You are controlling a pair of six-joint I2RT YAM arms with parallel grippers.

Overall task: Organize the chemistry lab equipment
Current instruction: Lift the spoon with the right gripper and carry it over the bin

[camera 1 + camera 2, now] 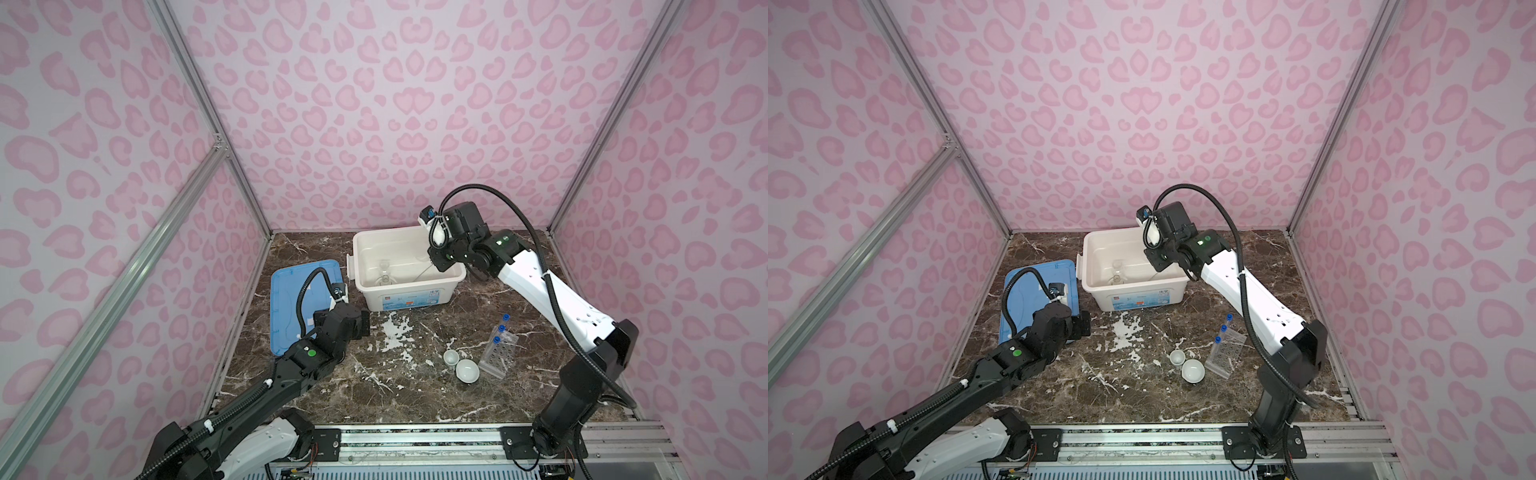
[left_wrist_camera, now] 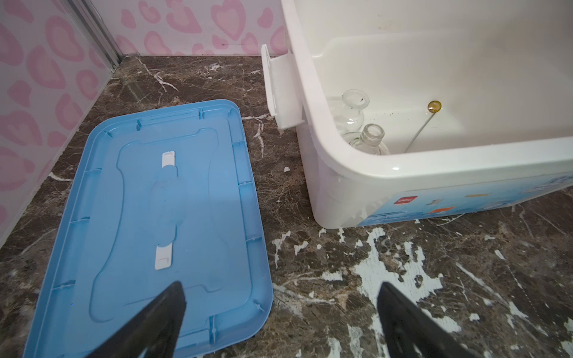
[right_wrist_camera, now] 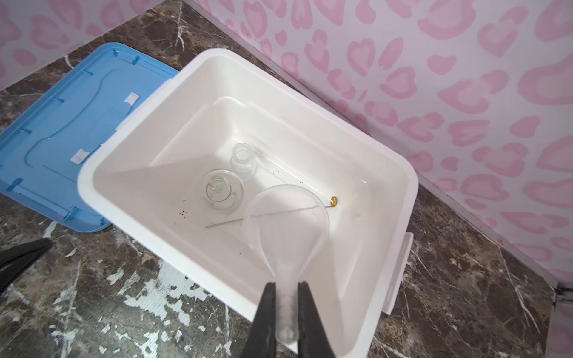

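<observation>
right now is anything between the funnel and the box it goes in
Nothing visible. The right gripper holds the funnel over the open box; the lid lies beside it. Two flasks and a thin rod sit on its floor.

Our left arm [image 1: 291,374] reaches out low from the near-left corner with its elbow bent and its wrist [image 1: 338,326] about level. Its jaws are spread wide with nothing between them, and the two black fingers [image 2: 161,322] stand far apart in the wrist view. Our right arm [image 1: 552,299] stretches long from the near-right base toward the back, wrist [image 1: 461,249] tipped downward, and its jaws press tight on the thin stem of a clear funnel [image 3: 286,223], which we hold in the air.
</observation>
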